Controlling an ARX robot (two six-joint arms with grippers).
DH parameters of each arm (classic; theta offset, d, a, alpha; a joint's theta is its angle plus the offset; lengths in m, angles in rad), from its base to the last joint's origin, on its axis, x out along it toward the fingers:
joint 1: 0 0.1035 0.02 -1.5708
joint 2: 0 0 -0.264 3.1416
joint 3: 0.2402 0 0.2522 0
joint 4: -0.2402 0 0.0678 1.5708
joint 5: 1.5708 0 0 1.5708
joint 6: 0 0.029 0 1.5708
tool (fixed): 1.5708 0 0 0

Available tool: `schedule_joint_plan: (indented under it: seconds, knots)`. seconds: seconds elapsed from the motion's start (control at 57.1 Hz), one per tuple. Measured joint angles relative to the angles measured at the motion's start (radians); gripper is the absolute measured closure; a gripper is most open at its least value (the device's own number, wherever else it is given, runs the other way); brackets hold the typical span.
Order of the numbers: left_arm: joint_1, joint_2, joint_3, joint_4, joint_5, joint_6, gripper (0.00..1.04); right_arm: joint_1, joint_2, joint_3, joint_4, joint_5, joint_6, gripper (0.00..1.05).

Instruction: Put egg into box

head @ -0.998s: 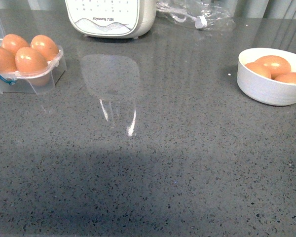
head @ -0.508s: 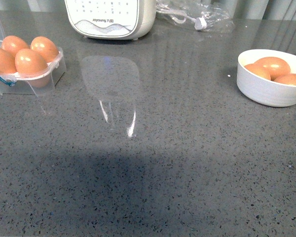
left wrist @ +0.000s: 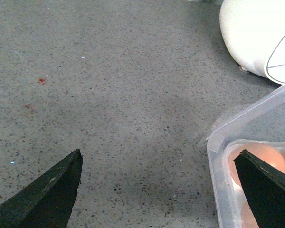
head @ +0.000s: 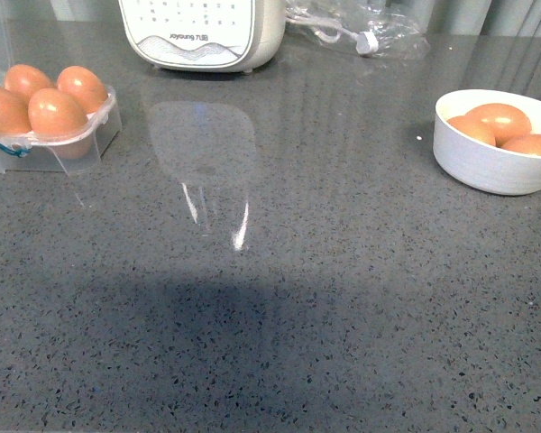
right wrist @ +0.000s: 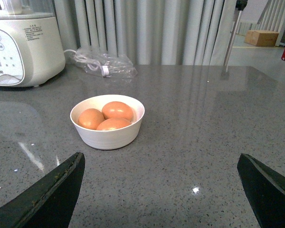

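Front cam: I look from the body, tilted down over the counter [head: 343, 298] | left wrist: I sit low and close, facing the box [left wrist: 217, 171] corner and appliance [left wrist: 256, 33] base, both shared with front | right wrist: farther back, near level, facing the bowl [right wrist: 107, 137], shared with front.

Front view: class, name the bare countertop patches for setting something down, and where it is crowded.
Bare: the wide countertop middle between the box, left, and the white bowl, right, and all the near side. Crowded: the far edge, with the appliance and bagged cable.
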Motion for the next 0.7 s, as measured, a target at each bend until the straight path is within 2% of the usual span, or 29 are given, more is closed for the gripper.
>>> schedule_joint_plan:
  seconds: [0.438, 0.7]
  knots:
    - [-0.160, -0.104, -0.069, -0.001, 0.021, -0.037, 0.07, 0.000, 0.000, 0.000, 0.000, 0.000, 0.000, 0.07]
    - [-0.195, -0.124, -0.085, -0.018, 0.026, -0.034, 0.07, 0.000, 0.000, 0.000, 0.000, 0.000, 0.000, 0.07]
